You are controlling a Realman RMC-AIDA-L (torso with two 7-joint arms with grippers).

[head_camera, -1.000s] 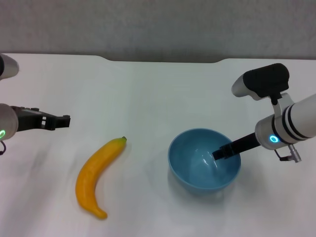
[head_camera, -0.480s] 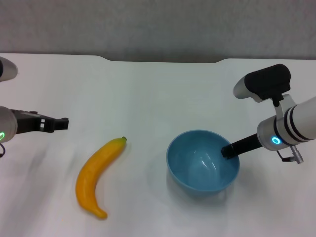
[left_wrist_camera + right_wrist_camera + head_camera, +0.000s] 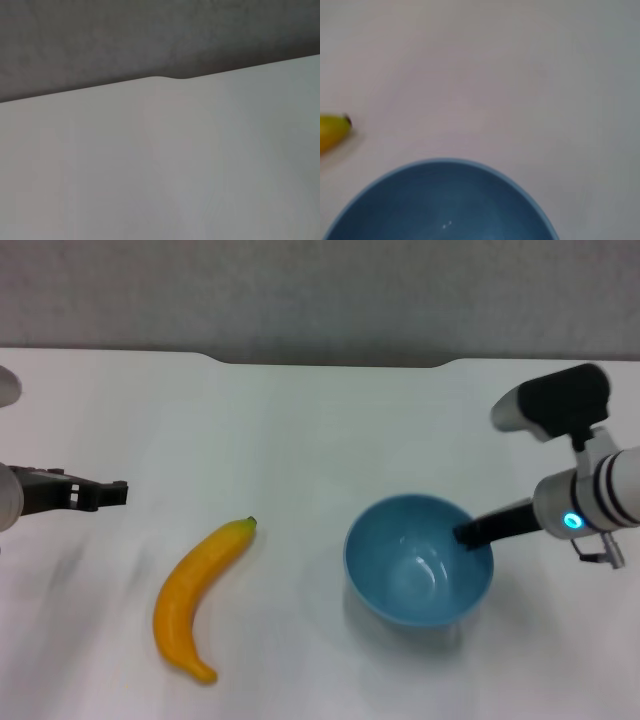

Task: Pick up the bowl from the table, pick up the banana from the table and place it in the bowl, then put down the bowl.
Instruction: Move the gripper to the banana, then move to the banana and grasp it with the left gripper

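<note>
Now the right gripper (image 3: 468, 534) is clamped on the rim of the round, shiny light-blue bowl (image 3: 418, 560), on the side nearest that arm. The bowl hangs a little above the big plain white surface (image 3: 300, 430), with a soft shadow under it. The long, curved yellow-orange plastic banana (image 3: 196, 583) lies flat on the surface, well apart from this gripper, out past the far side of the bowl. Its small dark stem tip points toward the bowl. The left gripper (image 3: 112, 492) hovers away from both things, with the banana lying nearest to it. I cannot tell how its fingers are set.
</note>
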